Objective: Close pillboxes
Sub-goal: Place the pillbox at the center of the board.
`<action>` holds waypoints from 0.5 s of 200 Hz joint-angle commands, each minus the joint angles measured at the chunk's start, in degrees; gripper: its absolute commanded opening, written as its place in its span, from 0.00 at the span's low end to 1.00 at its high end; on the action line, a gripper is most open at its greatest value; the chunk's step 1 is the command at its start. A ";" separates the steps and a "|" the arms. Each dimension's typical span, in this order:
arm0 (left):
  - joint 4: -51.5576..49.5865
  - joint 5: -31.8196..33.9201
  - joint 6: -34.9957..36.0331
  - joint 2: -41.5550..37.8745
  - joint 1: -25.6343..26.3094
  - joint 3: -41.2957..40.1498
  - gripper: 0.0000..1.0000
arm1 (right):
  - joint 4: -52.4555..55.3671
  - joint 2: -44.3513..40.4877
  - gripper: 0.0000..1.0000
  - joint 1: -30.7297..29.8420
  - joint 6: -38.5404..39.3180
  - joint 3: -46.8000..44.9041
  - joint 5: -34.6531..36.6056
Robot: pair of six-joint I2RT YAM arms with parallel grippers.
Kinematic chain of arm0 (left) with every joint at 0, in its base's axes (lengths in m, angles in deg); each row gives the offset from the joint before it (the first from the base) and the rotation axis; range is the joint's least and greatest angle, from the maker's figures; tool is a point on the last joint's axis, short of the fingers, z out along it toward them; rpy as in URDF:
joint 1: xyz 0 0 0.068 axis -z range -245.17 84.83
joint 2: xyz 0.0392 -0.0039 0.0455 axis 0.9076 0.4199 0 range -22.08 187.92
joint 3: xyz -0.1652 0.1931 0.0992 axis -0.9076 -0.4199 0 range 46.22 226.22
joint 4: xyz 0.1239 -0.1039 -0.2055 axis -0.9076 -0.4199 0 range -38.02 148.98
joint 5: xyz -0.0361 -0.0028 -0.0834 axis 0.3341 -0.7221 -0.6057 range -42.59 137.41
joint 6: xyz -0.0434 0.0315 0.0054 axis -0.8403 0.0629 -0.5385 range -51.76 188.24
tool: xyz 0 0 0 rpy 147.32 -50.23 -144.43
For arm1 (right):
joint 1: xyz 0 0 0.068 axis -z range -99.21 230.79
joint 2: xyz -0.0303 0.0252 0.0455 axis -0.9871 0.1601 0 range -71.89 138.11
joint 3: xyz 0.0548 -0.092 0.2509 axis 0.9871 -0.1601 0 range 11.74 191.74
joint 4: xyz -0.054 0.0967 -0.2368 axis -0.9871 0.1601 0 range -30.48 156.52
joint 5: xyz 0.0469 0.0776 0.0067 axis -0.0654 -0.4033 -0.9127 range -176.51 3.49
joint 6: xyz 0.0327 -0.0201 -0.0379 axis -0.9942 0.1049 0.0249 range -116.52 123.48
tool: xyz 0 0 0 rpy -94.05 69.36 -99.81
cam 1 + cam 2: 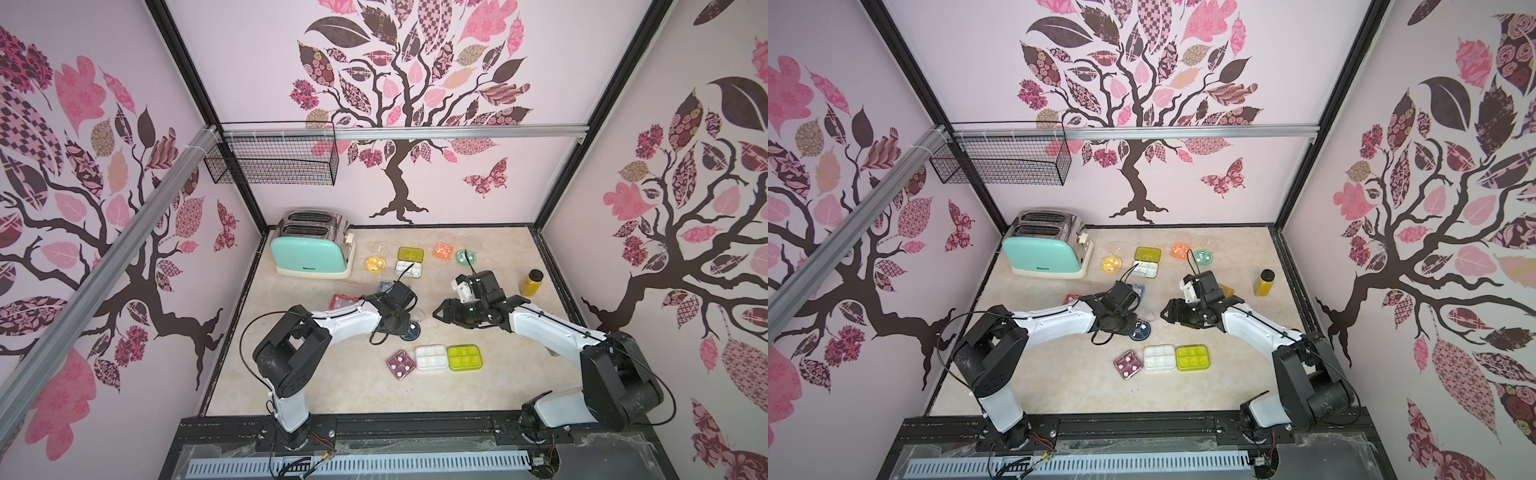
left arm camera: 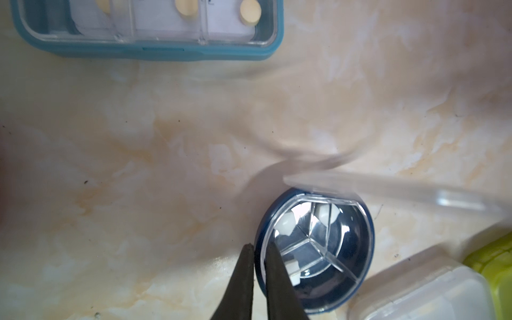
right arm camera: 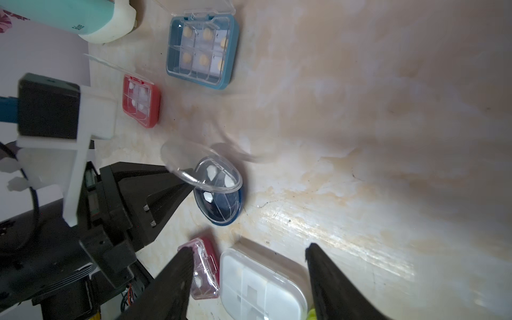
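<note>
left claw point(image 2: 260, 245) was pinched narrow across the rim of the navy round pillbox point(image 2: 314, 249) and looked to be holding it. that box sat mid-way up the marble tabletop point(image 1: 332, 386), just behind the near row. its clear lid point(image 3: 188, 163) stood up off the hinge, not shut. right claw point(image 3: 248, 253) hung wide apart and empty over the near row.

score as i judged it: the near three lay lids down, maroon square box point(image 1: 401, 362), white box point(image 1: 431, 357) and yellow-green box point(image 1: 464, 356). the olive part point(image 1: 410, 254) at the back was the raised lid of the white box there.

left to do: the navy one, plus the blue six-cell box point(image 3: 202, 52) and the red box point(image 3: 141, 104), both with lids raised. at the back, the yellow round box point(image 1: 375, 264), orange box point(image 1: 443, 250) and mint round box point(image 1: 465, 257) had lids thrown open. the back white box point(image 1: 415, 272) was crossed by a cable point(image 1: 405, 270), but it was open too.
</note>
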 commanded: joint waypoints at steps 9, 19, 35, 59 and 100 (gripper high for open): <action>1.85 -0.28 -0.40 -0.86 0.24 -0.86 0.15 | -2.66 2.19 0.66 -0.43 -2.85 2.34 -2.93; 1.89 -0.17 -0.76 -0.75 0.21 -1.07 0.15 | -3.12 2.88 0.65 -0.44 -2.96 2.79 -3.41; 2.58 0.81 -1.76 -2.55 0.18 -2.89 0.17 | -3.08 3.93 0.66 -0.42 -3.02 3.73 -3.44; 3.88 2.22 -4.30 -9.07 0.19 -7.74 0.23 | -2.79 5.76 0.66 -0.44 -2.41 5.60 -3.07; 6.27 -2.97 -8.15 -17.03 0.21 -16.71 0.25 | 0.26 7.61 0.65 -0.85 0.39 10.70 -1.31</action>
